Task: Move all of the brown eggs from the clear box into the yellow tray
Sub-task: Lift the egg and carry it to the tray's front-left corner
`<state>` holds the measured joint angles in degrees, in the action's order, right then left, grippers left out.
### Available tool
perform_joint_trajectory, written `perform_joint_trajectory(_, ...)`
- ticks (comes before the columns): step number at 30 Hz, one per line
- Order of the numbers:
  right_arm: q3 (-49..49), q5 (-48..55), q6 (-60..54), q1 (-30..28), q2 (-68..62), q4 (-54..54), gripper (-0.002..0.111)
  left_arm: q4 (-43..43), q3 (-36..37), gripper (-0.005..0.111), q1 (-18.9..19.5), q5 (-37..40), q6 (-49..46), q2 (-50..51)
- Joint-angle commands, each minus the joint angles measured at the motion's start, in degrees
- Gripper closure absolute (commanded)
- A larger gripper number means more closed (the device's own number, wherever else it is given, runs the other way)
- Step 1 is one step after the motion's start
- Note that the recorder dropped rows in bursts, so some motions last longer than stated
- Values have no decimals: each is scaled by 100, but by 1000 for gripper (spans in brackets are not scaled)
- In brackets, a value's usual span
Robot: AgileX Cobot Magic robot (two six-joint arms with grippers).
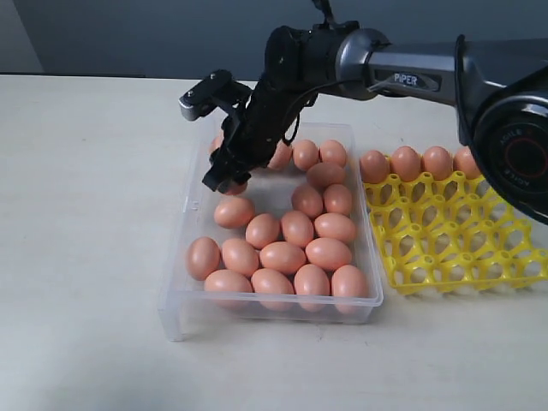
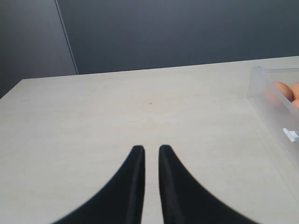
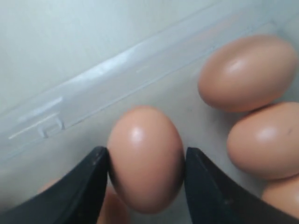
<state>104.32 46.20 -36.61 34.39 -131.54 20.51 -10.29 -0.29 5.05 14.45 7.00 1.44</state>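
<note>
My right arm (image 1: 402, 73) comes in from 2 o'clock in the exterior view and reaches across the middle, wrist bent down steeply. That puts the right gripper (image 1: 228, 180) low in the box (image 1: 184, 308), near its 11 o'clock corner. From that camera I cannot tell what the jaws are doing, because the black links hide them.

The right wrist view settles it. One egg (image 3: 145, 158) sits between the two dark fingers (image 3: 84, 186), touching both, so the gripper is clamped on it, beside the clear wall. Four more eggs lie close by on the box floor.

The exterior view shows the rest of the eggs (image 1: 282, 257), roughly twenty, crowded from the box's centre toward 6 o'clock, with a bare patch along 9 o'clock. The tray (image 1: 462, 231) lies just beside the box at 3 o'clock. Four eggs (image 1: 405, 163) stand in its 12 o'clock row, and its other cups are bare.

My left gripper (image 2: 151, 151) shows only in its own wrist camera. Its jaws are drawn to a narrow slit with nothing between them, above the pale table (image 2: 140, 102). A corner of the box, with an egg or two inside, sits off to one side.
</note>
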Motion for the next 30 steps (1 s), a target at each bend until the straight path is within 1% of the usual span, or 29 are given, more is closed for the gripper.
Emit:
perform_joint_trajectory(1, -13, 51, 211, -233, 317, 226, 108, 13, 29, 95, -3, -71, 5, 5)
perform_joint_trajectory(5, -102, 293, 194, -538, 496, 826, 108, 13, 29, 95, -3, -71, 5, 5)
perform_joint_trajectory(7, -322, 207, 79, -647, 646, 1052, 108, 13, 29, 95, -3, -71, 5, 5)
perform_joint_trajectory(8, -587, 43, -37, -731, 792, 1163, 108, 13, 29, 95, -3, -71, 5, 5)
perform_joint_trajectory(12, -1828, -1049, -274, -961, 1427, 1515, 108, 13, 29, 95, -3, -71, 5, 5)
perform_joint_trajectory(17, -3761, -3093, -546, -1094, 2583, 2107, 108, 13, 29, 95, -3, -71, 5, 5)
perform_joint_trajectory(18, -4426, -3984, -546, -1094, 3066, 2286, 108, 13, 29, 95, -3, -71, 5, 5)
perform_joint_trajectory(21, -5313, -4880, -546, -1094, 3579, 2611, 109, 13, 29, 95, -3, -71, 5, 5)
perform_joint_trajectory(23, -5678, -5136, -535, -1103, 3738, 2612, 109, 13, 29, 95, -3, -71, 5, 5)
perform_joint_trajectory(26, -5950, -5199, -535, -1103, 3697, 2612, 109, 13, 29, 95, -3, -71, 5, 5)
perform_joint_trajectory(28, -6025, -5452, -495, -1103, 3601, 2697, 109, 13, 29, 95, -3, -71, 5, 5)
perform_joint_trajectory(30, -6025, -5710, -480, -1103, 3573, 3006, 109, 13, 29, 95, -3, -71, 5, 5)
